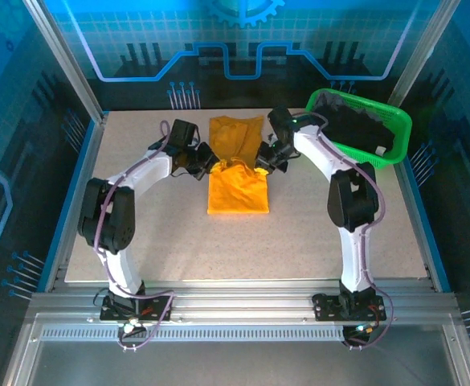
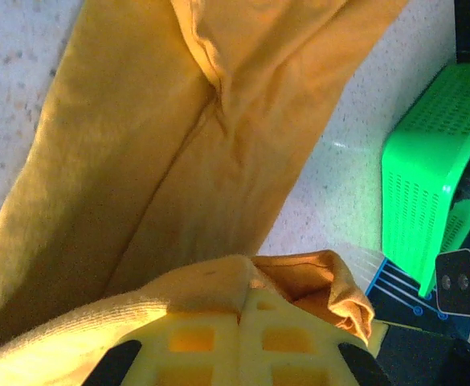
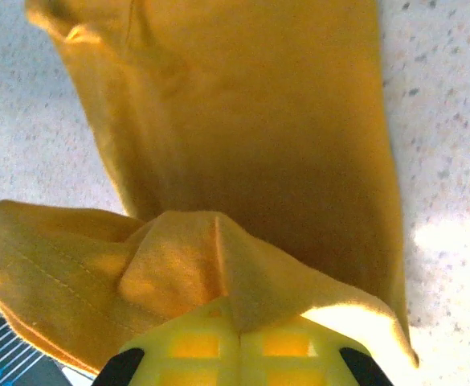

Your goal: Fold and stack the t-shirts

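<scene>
Orange-yellow fabric takes up the middle of the table [image 1: 178, 241]: the orange-yellow t-shirt [image 1: 236, 189] lies as a narrow strip running from 12 to 6 o'clock, its sides apparently already turned in. The left gripper [image 1: 205, 158] is at the strip's 9 o'clock edge and the right gripper [image 1: 264, 161] at its 3 o'clock edge, both about halfway along. In each wrist view the jaws are clamped together with a bunched fold of the shirt pinched between them. I judge the crosswise fold to be in hand, one half about to be laid over the other. The black t-shirts [image 1: 355, 129] sit heaped in the green basket [image 1: 401, 133] at 2 o'clock, not yet folded. No stack has been started, so most of the task remains.
</scene>
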`<move>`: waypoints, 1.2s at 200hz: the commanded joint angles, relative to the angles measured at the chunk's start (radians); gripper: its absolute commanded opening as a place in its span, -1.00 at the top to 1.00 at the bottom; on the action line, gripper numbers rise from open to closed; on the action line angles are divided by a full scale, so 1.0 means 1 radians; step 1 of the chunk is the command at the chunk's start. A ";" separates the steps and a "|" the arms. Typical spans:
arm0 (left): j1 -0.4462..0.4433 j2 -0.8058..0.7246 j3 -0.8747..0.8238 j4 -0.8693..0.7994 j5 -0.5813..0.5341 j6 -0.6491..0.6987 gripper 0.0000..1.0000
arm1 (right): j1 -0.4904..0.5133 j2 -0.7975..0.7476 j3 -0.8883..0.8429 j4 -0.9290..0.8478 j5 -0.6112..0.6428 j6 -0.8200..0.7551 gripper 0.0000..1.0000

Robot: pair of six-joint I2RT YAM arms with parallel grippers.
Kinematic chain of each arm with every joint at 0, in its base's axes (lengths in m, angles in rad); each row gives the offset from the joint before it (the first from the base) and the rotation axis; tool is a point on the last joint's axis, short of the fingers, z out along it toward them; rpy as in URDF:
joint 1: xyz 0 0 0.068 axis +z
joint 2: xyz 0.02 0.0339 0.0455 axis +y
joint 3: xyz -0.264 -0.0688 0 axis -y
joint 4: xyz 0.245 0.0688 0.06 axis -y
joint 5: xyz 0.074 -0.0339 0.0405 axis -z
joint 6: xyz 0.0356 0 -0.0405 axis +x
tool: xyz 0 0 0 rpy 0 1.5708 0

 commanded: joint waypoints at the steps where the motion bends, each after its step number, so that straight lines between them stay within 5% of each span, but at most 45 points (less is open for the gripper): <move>1: 0.020 0.090 0.078 0.019 0.033 0.027 1.00 | -0.029 0.101 0.104 -0.045 -0.024 -0.005 1.00; 37: 0.045 0.182 0.181 0.005 0.035 0.061 0.25 | -0.058 0.247 0.307 -0.106 -0.053 -0.062 0.19; 57: 0.046 0.139 0.163 -0.025 0.012 0.097 -0.04 | -0.079 0.210 0.294 -0.114 -0.026 -0.092 -0.03; 84: 0.027 -0.037 -0.032 -0.055 -0.052 0.091 -0.02 | -0.091 0.005 0.050 -0.024 0.032 -0.121 -0.14; 117: -0.048 -0.264 -0.399 0.069 -0.070 -0.077 -0.02 | -0.073 -0.237 -0.350 0.114 0.032 -0.097 -0.20; 152: -0.069 -0.303 -0.626 0.310 -0.080 -0.288 -0.15 | -0.015 -0.368 -0.652 0.315 -0.059 0.062 -0.18; 194: -0.075 -0.194 -0.616 0.483 -0.075 -0.348 -0.14 | 0.002 -0.317 -0.746 0.493 -0.123 0.243 -0.16; 240: -0.103 -0.114 -0.608 0.516 -0.055 -0.353 0.29 | 0.015 -0.210 -0.713 0.531 -0.145 0.309 0.07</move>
